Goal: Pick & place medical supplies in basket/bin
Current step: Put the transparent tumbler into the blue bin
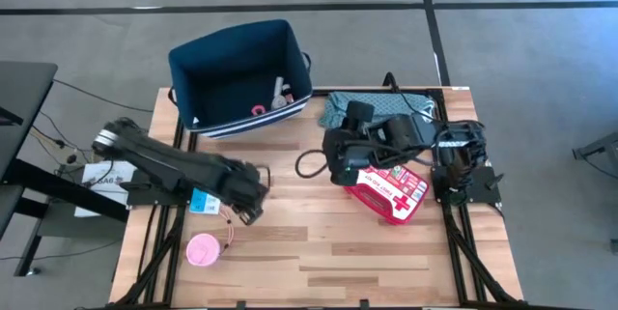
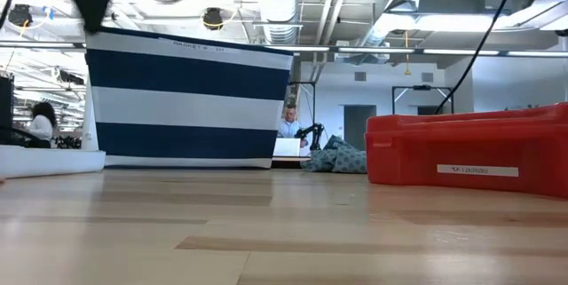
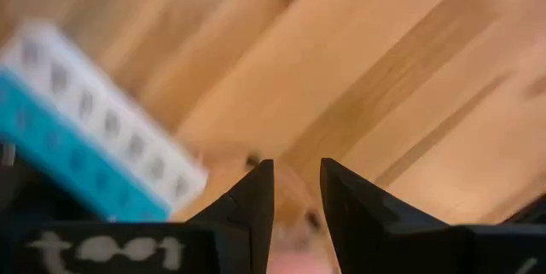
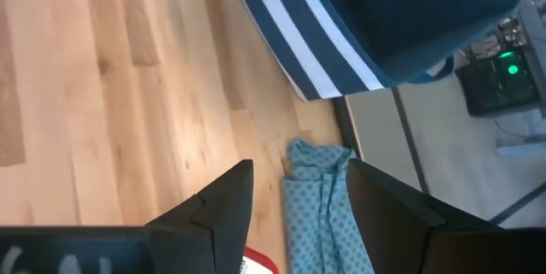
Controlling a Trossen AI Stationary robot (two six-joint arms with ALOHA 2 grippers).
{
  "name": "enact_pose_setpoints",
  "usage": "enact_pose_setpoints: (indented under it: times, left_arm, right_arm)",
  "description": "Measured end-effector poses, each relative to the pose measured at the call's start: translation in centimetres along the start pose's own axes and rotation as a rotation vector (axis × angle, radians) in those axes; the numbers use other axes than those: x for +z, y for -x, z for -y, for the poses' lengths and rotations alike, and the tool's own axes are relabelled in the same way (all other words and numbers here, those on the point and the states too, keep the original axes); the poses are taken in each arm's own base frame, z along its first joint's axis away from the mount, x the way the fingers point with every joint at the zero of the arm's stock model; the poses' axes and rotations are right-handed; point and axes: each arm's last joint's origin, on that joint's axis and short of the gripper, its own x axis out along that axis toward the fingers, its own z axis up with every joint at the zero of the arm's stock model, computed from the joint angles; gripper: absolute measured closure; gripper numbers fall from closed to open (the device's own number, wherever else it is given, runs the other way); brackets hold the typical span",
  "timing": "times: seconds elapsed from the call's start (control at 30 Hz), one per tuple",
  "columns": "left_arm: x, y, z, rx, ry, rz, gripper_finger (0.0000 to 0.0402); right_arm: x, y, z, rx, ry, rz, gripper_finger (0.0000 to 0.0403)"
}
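Observation:
The navy striped bin [image 1: 241,73] stands at the table's far side, with a pink tape roll [image 1: 259,110] and a white tube [image 1: 280,93] lying on its floor. My left gripper [image 1: 247,210] hovers well above bare wood, its fingers a narrow gap apart [image 3: 297,190]. The light-blue flat box [image 1: 205,201] [image 3: 94,142] lies flat just to its left. The pink round tub [image 1: 204,250] sits nearer the front edge. My right gripper [image 1: 338,163] [image 4: 299,193] is open above the table, just left of the red first-aid pouch [image 1: 391,192] [image 2: 470,147].
A teal patterned cloth [image 1: 372,107] [image 4: 320,197] lies crumpled at the far right, between the bin and the pouch. A black cable loops in the air near the right gripper [image 1: 309,165]. Bare wood spreads across the near middle. A person [image 2: 287,123] sits far behind the table.

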Motion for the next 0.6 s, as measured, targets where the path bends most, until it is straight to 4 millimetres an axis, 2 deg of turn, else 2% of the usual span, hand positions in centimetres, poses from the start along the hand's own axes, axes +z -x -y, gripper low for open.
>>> enact_pose_setpoints:
  times: [0.2,0.37,0.47,0.6]
  left_arm:
    - [-0.6,-5.2,3.3,0.119,-0.023,-0.194,0.0315]
    - [-1.2,-9.3,5.1,0.182,-0.033,-0.386,0.0315]
    - [-1.9,-10.9,5.7,0.19,-0.071,-0.503,0.0315]
    - [-2.4,-12.5,6.1,0.234,-0.09,-0.547,0.0315]
  right_arm:
    - [-0.1,0.6,-1.2,0.019,0.006,0.014,0.0225]
    - [-0.2,1.2,-2.0,0.034,0.02,0.027,0.0225]
    - [-0.3,1.5,-2.4,0.041,0.03,0.033,0.0227]
    - [-0.3,1.7,-2.7,0.047,0.039,0.038,0.0227]
